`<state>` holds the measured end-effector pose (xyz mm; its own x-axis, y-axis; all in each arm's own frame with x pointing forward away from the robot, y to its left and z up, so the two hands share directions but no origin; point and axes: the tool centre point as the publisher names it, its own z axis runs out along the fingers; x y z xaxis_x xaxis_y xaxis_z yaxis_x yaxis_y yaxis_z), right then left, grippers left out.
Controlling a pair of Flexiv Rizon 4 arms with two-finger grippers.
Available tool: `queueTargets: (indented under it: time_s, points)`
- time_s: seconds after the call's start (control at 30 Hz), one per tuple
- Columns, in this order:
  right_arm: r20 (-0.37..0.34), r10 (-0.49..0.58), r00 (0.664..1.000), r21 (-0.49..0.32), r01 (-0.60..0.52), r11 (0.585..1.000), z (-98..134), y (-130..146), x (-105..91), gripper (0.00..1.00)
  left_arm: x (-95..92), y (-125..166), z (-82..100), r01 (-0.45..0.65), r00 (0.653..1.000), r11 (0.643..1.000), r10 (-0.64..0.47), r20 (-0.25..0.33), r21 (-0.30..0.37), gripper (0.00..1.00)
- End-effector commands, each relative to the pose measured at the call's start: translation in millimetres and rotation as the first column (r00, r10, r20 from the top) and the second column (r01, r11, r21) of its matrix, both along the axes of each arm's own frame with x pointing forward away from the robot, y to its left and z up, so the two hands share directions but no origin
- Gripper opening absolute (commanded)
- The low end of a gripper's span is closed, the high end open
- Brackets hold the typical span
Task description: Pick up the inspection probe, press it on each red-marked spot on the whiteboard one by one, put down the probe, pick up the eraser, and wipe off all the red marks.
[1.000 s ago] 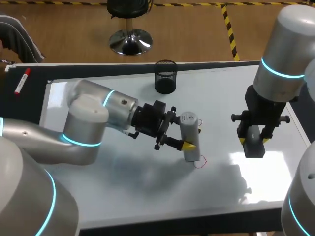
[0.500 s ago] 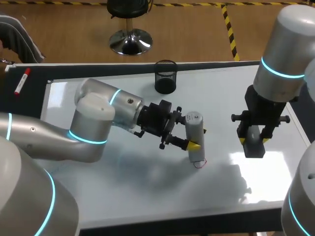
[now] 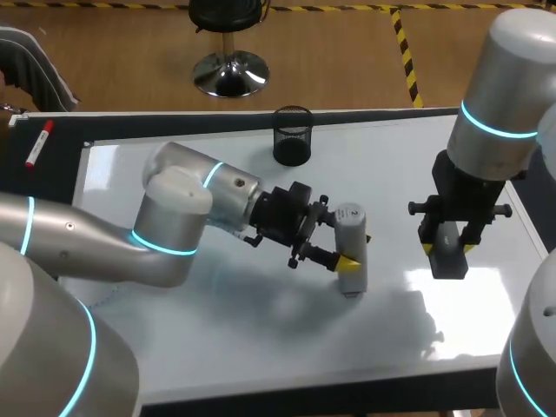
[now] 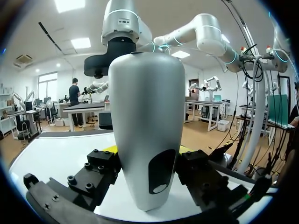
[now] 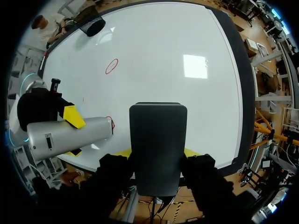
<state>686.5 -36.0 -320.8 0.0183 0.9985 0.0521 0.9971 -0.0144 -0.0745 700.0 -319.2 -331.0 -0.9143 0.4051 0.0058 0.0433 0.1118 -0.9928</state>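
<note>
Probe (image 3: 350,248) stands near upright mid-whiteboard (image 3: 382,174), lower end down at the board, clamped from both sides by the left fingers (image 3: 347,261), which are spread to its width. Right fingers (image 3: 427,249) grip the dark eraser (image 3: 449,258) above the board's right part, well apart from the probe. Black mesh cup (image 3: 293,135) sits at the far edge; can't tell its contents. Red marker (image 3: 38,143) lies on the dark worktop (image 3: 43,187), off the board. Only the right wrist view shows a small red mark (image 5: 109,119) at the probe's tip and a red oval mark (image 5: 111,66) nearer the cup.
</note>
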Motion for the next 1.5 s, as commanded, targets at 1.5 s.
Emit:
queueTargets:
  time_s: [1.5]
  points:
    - [0.0,0.002,1.0,0.002,-0.002,1.0,1,-1,0.0,0.0,-12.0,-10,-24.7,-0.045,0.999,0.993,0.045,0.002,0.108,0.0]
